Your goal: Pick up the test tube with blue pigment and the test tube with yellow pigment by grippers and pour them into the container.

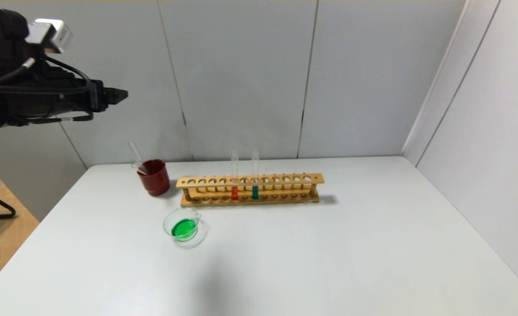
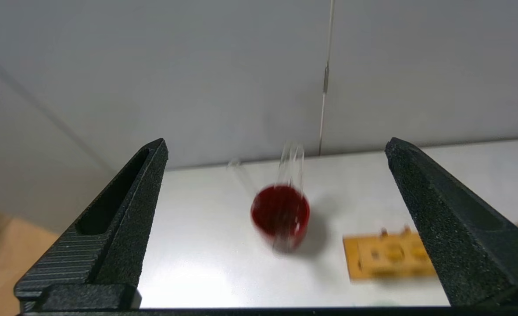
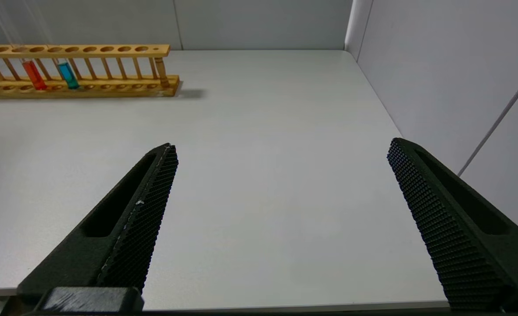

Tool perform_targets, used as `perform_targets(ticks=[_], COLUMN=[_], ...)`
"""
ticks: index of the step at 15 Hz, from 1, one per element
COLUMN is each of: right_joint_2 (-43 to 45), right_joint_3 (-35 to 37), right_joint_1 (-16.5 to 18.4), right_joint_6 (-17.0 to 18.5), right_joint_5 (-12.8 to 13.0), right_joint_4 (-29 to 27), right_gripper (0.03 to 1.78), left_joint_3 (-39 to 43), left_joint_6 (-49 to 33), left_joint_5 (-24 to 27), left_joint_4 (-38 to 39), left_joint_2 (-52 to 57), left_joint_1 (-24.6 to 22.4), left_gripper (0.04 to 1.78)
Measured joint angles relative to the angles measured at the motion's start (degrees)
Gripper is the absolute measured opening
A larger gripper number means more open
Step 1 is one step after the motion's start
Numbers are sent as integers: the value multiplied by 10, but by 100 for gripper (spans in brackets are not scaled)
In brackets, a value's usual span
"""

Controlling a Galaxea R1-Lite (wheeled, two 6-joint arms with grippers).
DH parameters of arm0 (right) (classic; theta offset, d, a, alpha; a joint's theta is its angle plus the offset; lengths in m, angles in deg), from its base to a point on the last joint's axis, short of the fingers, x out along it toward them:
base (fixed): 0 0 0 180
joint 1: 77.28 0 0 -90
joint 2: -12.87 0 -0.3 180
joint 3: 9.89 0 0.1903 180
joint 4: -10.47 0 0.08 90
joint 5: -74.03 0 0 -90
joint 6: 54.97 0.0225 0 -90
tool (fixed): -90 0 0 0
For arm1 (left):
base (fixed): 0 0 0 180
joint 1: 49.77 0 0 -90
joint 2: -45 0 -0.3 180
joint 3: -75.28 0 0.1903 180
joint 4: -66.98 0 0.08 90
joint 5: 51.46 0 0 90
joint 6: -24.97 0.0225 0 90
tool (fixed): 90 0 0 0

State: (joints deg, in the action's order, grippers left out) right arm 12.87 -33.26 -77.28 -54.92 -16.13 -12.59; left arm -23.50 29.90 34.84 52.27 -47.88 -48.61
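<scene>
Left end effector [image 1: 120,95] is raised high over the counter's [image 1: 329,254] left rear, fingers spread wide, gripping nothing. From its wrist view it looks down at the red cup [image 1: 154,177], which has two empty clear tubes leaning in it. Right end effector [image 3: 280,151] is held above the counter's near right edge, fingers apart, empty. The container [image 1: 183,224], left-front of the wooden rack [image 1: 250,189], holds green liquid. One blue-liquid test tube [image 1: 255,175] stands upright in the rack just beside an orange-red tube [image 1: 234,176].
</scene>
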Motion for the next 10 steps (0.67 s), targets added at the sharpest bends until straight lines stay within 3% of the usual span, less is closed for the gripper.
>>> perform_targets(ticks=[4, 7, 10], right_joint_2=[0, 0, 0], right_joint_3=[0, 0, 0], right_joint_1=[0, 0, 0], right_joint_6=[0, 0, 0], right_joint_5=[0, 0, 0], right_joint_4=[0, 0, 0], right_gripper=[175, 175, 175], left_joint_3=[76, 179, 266], left_joint_6=[-17, -31, -103], left_joint_5=[-86, -126, -185], left_joint_4=[-136, -147, -144], left_joint_2=[157, 256, 322], left_joint_1=[7, 9, 15], left_gripper=[174, 174, 174])
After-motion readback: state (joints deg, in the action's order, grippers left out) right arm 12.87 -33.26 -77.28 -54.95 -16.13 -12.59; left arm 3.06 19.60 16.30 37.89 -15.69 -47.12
